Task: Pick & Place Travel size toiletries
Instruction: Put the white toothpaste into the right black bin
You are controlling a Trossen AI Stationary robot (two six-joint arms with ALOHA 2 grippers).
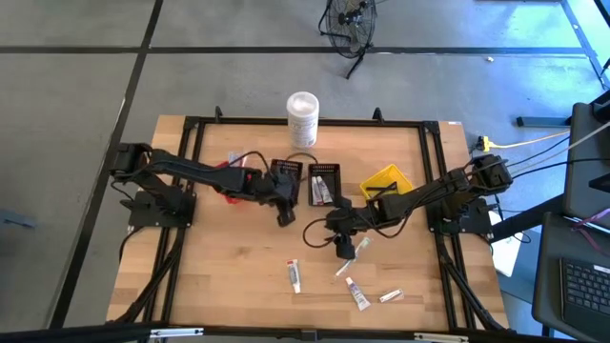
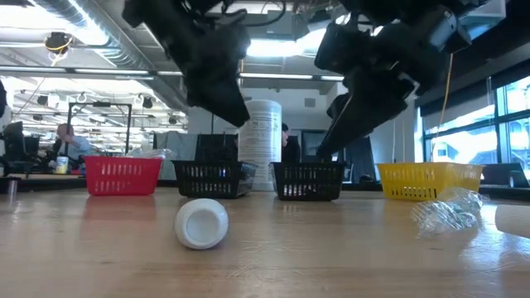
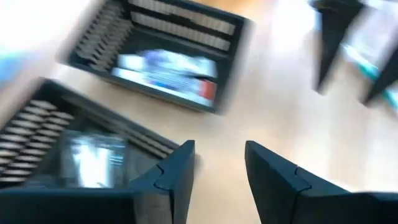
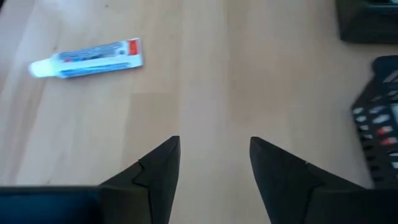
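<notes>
We are working both arms over the middle of the table. Our left gripper is hanging with its fingers spread and empty just past the two black bins, at about six o'clock from the left one; a tube is already lying in the farther bin.

Our right gripper is also standing wide and holding nothing, over bare wood near the table centre. The toiletries left to sort are lying at four to eight o'clock from it: a white tube, a second tube, a small sachet and a slim pale item just beside the gripper. The right wrist view is showing a tube well ahead of the fingers.

To do this pick well, we judge we should be centring the fingers across the tube's narrow width, descending squarely, and closing on its body rather than the cap.
</notes>
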